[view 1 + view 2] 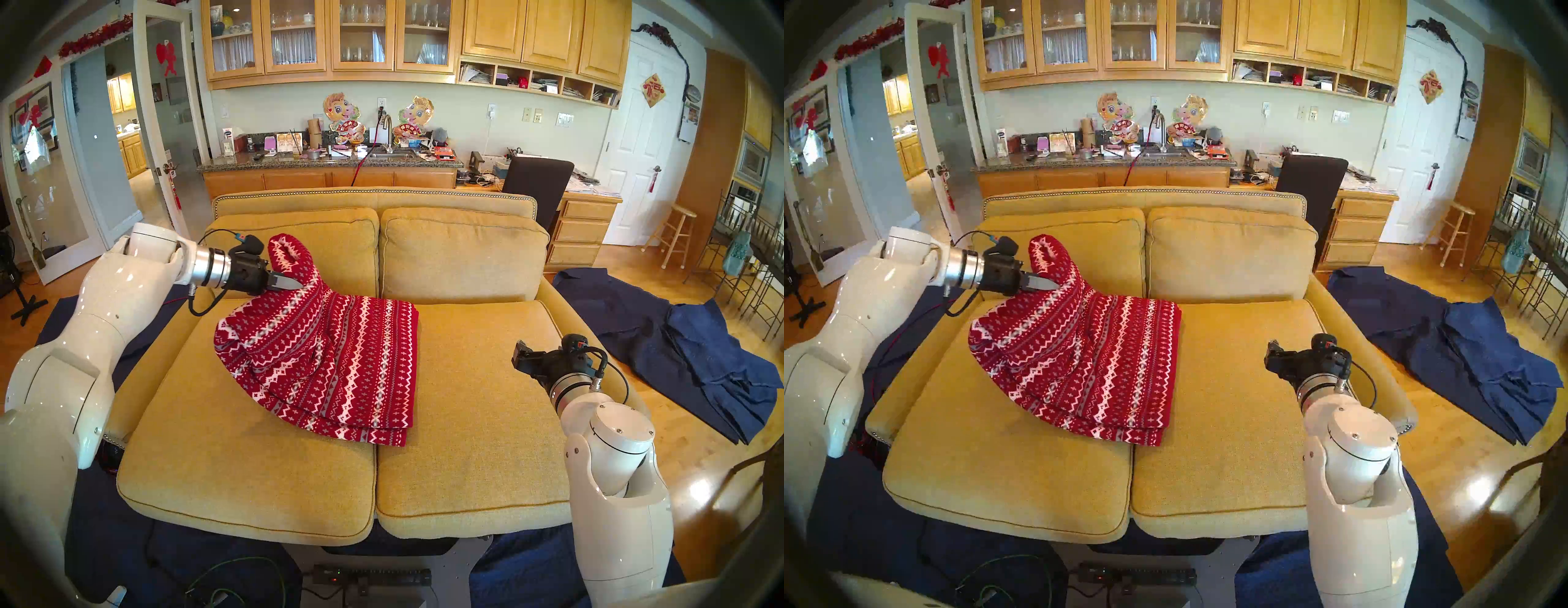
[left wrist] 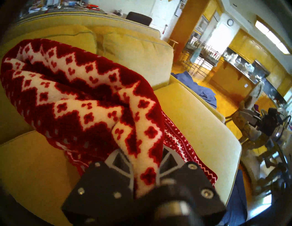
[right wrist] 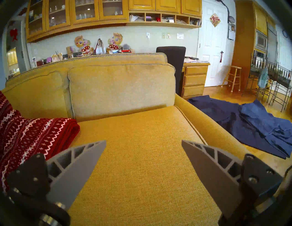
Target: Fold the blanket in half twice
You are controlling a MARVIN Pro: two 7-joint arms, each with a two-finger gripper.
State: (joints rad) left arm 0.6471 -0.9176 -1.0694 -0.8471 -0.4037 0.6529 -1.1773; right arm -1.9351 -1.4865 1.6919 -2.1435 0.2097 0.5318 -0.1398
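Note:
The red blanket point(image 1: 339, 361) with white and grey zigzag stripes lies folded on the yellow sofa's seat point(image 1: 254, 467), across the gap between the two cushions. My left gripper point(image 1: 292, 283) is shut on the blanket's far left edge and holds it lifted above the seat, so the cloth rises in a loop against the back cushion. In the left wrist view the blanket point(image 2: 88, 101) is bunched between the fingers point(image 2: 117, 157). My right gripper point(image 3: 143, 143) hangs open and empty over the right seat cushion, to the right of the blanket point(image 3: 31, 135).
Dark navy cloths point(image 1: 700, 361) lie on the wood floor right of the sofa, and more navy cloth covers the floor in front. A dark chair point(image 1: 536, 182) and a desk stand behind the sofa's right end. A power strip point(image 1: 373, 577) and cables lie by my base.

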